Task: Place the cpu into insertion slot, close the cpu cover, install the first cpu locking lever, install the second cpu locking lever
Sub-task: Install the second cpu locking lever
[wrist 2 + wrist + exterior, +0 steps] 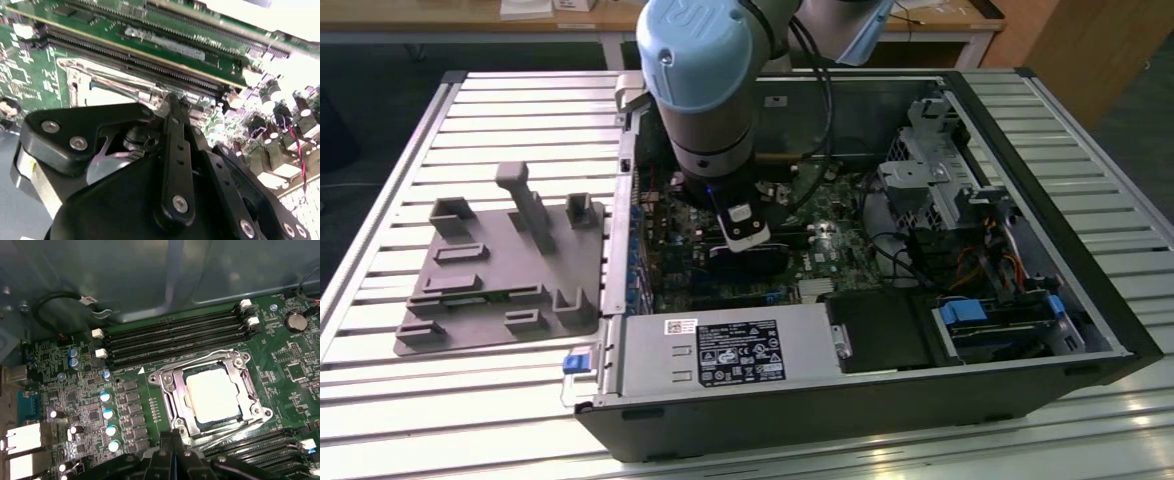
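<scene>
In the exterior view, a grey moulded holder (pixel 500 270) with upright pegs lies on the slatted table (pixel 400 180) toward the exterior view's left. Just beside it, toward the right, stands an open computer case (pixel 854 390) with its side panel off. The blue-and-grey robot arm (pixel 700 80) reaches straight down into the case over the green motherboard (pixel 821 245). Its end effector (pixel 744 262) is low over the board, near the middle of the case. A power supply box (pixel 720 352) sits at the near edge, and a drive cage (pixel 927 170) with loose cables fills the exterior view's right part of the case.

In the first wrist view, the cpu (pixel 212 391) lies flat inside the insertion slot (pixel 197 426), its pale metal face showing through the window of the cpu cover (pixel 247 390), which lies down over it. Thin metal levers (pixel 200 357) run along the edges of the cover. Black memory slots (pixel 172 340) lie beside the socket, and a row of capacitors (pixel 107 412) stands near it.

The end effector (pixel 172 440) sits at the socket's edge, its black fingers (pixel 177 455) drawn close together into a narrow gap. In the second wrist view the fingers (pixel 175 145) meet near a thin metal lever (pixel 117 85) at the socket frame; whether they actually pinch it cannot be told.
</scene>
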You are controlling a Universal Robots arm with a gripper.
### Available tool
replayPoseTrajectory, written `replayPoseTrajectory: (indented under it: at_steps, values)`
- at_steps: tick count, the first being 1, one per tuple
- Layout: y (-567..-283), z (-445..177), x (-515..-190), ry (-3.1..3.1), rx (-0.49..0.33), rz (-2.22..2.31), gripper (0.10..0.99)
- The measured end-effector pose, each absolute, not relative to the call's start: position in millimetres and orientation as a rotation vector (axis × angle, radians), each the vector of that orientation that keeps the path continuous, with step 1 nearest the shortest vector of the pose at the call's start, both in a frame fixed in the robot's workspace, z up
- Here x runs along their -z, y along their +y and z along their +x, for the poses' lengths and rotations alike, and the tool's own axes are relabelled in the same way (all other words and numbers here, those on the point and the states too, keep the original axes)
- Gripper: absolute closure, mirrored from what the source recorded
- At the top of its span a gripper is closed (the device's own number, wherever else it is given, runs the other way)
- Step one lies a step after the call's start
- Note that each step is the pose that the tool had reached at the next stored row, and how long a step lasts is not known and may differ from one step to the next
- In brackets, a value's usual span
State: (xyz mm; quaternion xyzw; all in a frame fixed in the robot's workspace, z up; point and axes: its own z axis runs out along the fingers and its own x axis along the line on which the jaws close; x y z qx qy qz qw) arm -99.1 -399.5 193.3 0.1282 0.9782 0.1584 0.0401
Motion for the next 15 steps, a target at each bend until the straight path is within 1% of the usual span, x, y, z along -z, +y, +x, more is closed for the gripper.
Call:
replayPoseTrajectory:
  at_steps: [5,15]
  values:
    - [-399,-99,-197,2.997,-0.484,0.393,0.984]
    - [-399,-99,-227,2.998,-0.479,0.393,0.984]
